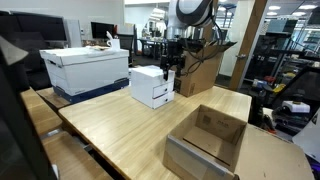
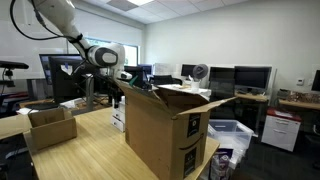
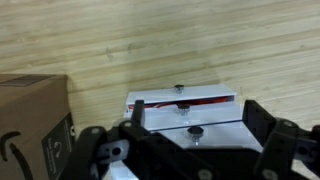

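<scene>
A small white drawer unit (image 1: 151, 85) stands on the wooden table (image 1: 120, 130), just left of a tall open cardboard box (image 1: 205, 65). My gripper (image 1: 170, 66) hangs over the unit's front. In the wrist view the jaws stand wide apart, and my gripper (image 3: 197, 120) holds nothing. Below it lies the drawer unit (image 3: 215, 112), showing black knobs (image 3: 196, 131) and a red strip. In an exterior view the tall box (image 2: 165, 130) hides most of the unit (image 2: 119, 118), with my gripper (image 2: 118, 95) above it.
A low open cardboard box (image 1: 210, 140) sits at the table's near corner. A white and blue storage bin (image 1: 88, 68) stands at the far left. The tall box's side (image 3: 35, 125) fills the wrist view's left. Desks and monitors lie beyond.
</scene>
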Robot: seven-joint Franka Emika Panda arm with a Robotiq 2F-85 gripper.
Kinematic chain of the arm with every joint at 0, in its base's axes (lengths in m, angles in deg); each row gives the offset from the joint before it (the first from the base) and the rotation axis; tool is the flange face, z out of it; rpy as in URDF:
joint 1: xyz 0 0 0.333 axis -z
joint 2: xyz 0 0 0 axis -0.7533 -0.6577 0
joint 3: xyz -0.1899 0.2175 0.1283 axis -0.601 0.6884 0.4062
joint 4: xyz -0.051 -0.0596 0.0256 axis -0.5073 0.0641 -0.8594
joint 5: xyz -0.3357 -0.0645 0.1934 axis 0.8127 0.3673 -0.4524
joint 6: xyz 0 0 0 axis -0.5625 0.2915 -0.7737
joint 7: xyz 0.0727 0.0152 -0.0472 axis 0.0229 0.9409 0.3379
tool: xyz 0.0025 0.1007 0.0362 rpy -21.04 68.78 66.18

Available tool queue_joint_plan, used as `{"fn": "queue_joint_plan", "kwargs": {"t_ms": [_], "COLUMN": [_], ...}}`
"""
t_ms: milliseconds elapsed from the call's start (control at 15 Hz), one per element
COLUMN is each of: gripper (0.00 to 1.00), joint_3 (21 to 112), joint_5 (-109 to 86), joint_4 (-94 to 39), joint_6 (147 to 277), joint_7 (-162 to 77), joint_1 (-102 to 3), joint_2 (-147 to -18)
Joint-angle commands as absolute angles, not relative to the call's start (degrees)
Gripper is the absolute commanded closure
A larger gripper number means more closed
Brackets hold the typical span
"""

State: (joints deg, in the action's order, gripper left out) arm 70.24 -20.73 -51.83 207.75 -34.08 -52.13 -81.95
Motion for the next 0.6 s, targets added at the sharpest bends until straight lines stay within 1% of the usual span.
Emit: {"fn": "queue_joint_plan", "kwargs": {"t_ms": [0, 533], "gripper": [0.0, 0.0], "joint_3": [70.14, 70.06], "joint_5": [-18.39, -16.8], "joint_4": [-50.63, -49.44], "joint_6": [210.5, 212.75], "joint_7": [-34.75, -34.7], "joint_1": [-52.33, -52.31], "joint_2": [-83.79, -85.55]}}
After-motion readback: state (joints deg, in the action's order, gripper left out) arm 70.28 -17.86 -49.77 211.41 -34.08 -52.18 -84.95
